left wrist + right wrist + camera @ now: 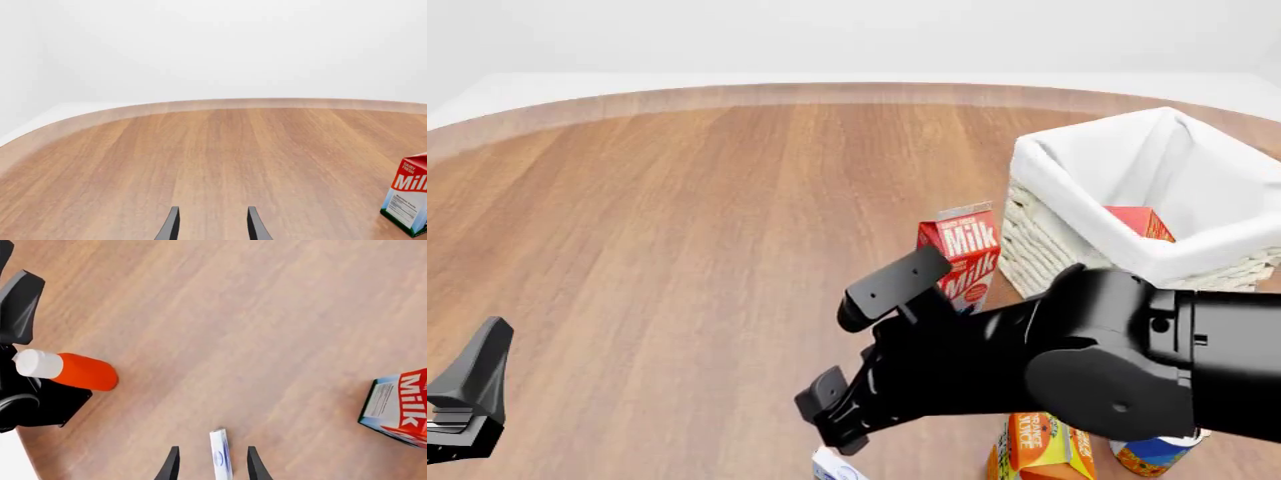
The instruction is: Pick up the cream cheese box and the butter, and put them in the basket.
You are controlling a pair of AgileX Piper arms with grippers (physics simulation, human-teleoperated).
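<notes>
The wooden counter (694, 220) carries a basket (1054, 235), milk carton (964, 250), juice carton (1044, 448) and orange bottle (70, 371).

The right arm (1108, 355) is big, round and shiny black with tiny screws, the left gripper (461, 400) is dark grey, and all the fingers (171, 225) are thin and black.
</notes>
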